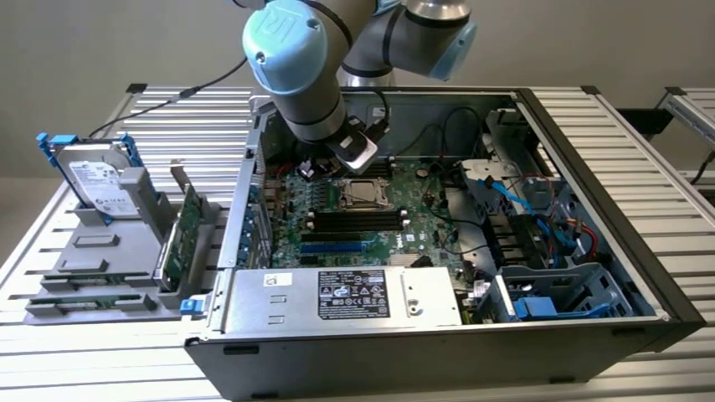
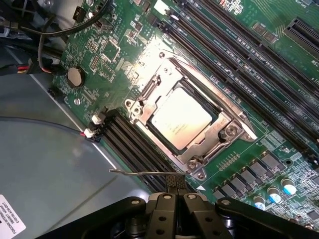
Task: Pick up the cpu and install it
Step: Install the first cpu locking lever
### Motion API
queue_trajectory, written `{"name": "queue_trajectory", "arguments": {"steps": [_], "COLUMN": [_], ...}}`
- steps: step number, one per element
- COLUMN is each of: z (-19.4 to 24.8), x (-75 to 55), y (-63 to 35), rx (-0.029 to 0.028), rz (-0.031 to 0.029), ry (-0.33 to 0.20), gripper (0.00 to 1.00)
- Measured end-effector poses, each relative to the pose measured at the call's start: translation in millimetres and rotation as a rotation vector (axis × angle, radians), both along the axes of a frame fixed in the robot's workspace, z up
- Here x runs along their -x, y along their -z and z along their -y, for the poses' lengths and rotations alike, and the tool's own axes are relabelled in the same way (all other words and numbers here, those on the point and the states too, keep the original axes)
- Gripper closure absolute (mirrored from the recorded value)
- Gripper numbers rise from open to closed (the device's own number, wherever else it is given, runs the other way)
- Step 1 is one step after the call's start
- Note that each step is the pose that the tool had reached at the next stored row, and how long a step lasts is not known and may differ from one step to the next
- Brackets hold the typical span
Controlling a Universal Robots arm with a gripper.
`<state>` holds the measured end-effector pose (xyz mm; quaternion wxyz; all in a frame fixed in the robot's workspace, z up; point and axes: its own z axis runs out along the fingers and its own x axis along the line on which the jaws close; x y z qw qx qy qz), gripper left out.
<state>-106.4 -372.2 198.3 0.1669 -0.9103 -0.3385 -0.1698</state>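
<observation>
The cpu (image 2: pixel 180 119) lies in its socket (image 2: pixel 230 132), closed end effector (image 2: pixel 173 181) just beside

I see the cpu (image 2: pixel 180 119) as a small, flat, square chip with a dull silver metal top that catches a pale sheen (there are faint markings on it, but I can't read them). It lies flat and face up in the metal socket frame (image 2: pixel 234 130) on the green motherboard (image 2: pixel 279 20), with the frame closing around its edges. In the exterior view, the cpu (image 1: pixel 363 194) sits just above the middle of the picture, inside the open computer case (image 1: pixel 625 243).
</observation>
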Motion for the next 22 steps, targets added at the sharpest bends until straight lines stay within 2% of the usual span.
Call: {"name": "queue_trajectory", "arguments": {"steps": [22], "z": [-0.9], "x": [-2.8], "y": [2.2], "rx": [-0.0089], "rz": [0.0035], "ry": [0.0], "gripper": [0.89]}}
